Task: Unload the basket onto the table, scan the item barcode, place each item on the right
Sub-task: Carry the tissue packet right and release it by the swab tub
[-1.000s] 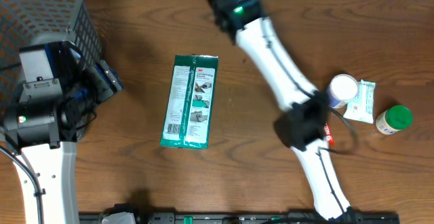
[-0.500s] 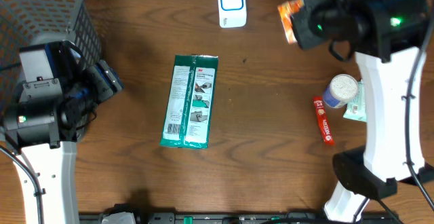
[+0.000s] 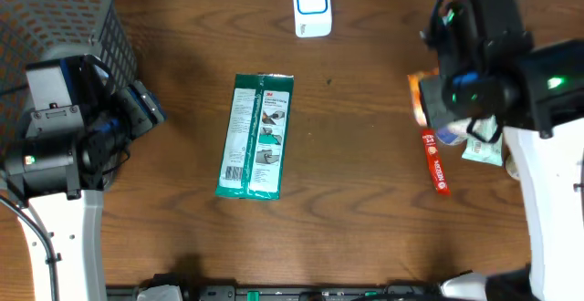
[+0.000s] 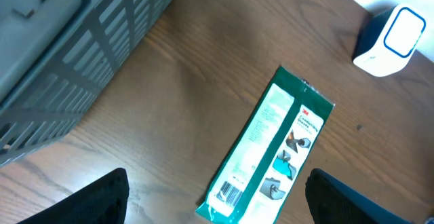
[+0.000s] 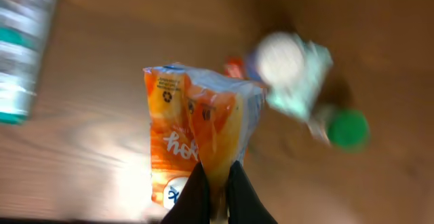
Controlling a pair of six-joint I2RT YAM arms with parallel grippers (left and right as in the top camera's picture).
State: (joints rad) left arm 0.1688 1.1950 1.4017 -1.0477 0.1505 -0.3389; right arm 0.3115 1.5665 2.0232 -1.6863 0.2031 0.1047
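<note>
Right claw (image 5: 215,183) on orange "hot" packet (image 5: 193,129)

Flat on wood table (image 4: 169,129), green packet (image 4: 274,149) slants from 1 to 6 o'clock, barcode end low. Grey basket (image 4: 81,54) at 10 o'clock, white scanner (image 4: 392,41) at 2. Left gripper (image 4: 215,214) fingers (image 4: 102,200) spread wide.

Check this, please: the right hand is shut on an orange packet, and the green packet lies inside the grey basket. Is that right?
Not quite. The right hand is shut on the orange packet, but the green packet lies on the table, outside the grey basket, as the overhead view shows.
</note>
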